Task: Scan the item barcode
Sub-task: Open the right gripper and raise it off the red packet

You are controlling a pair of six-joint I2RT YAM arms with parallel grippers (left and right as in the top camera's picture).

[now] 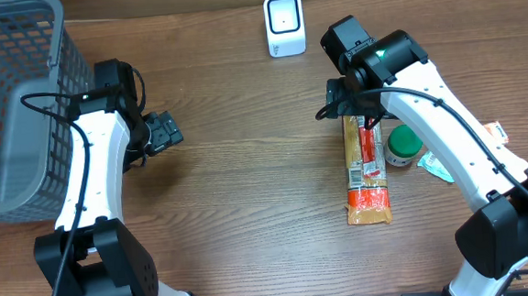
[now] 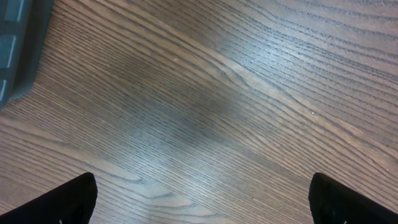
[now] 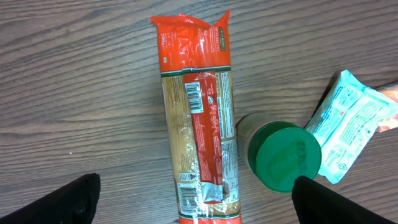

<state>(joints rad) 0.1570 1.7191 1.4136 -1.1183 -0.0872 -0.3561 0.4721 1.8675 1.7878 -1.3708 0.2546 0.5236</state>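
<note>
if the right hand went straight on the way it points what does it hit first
Likely the long red-and-clear plastic pasta packet, centred under the open right hand; depth is unclear.

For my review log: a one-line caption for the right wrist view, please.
Open right gripper hovers over a pasta packet, barcode facing up, beside a green-lidded jar and a teal sachet.

This looks like a mock shop checkout in a robot lab: a wood-grain surface carries a grey shopping basket, a small white scanner, a pasta packet and a green-lidded jar, with two robot arms reaching over it.
</note>
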